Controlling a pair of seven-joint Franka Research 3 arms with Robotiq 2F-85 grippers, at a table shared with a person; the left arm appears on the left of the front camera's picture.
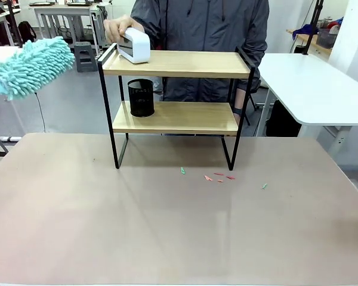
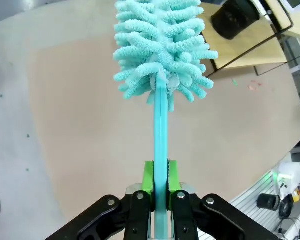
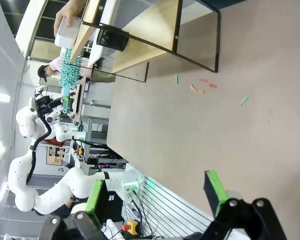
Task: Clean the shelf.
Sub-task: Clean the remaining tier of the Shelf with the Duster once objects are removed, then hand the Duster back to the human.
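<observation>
Front view: the shelf [image 1: 176, 64] stood at upper centre of the frame, on the far part of the bench [image 1: 167, 226], all its black feet down on the surface. A person's hand [image 1: 116, 27] rested on a white box [image 1: 135, 46] at the left end of the top board, and a black mesh cup [image 1: 141, 98] sat on the lower board, also toward the left. Small red and green scraps [image 1: 218, 177] lay on the bench just in front of the shelf's right legs. At the upper left, the fluffy teal head of the duster [image 1: 33, 67] hung in the air, apart from the shelf.

In the left wrist view my left end effector [image 2: 160, 177] was clamped on the duster's flat handle — green pads pressed to both sides, head toward the top of the frame. In the right wrist view my right end effector [image 3: 156, 192] stood wide apart over the bench.
</observation>
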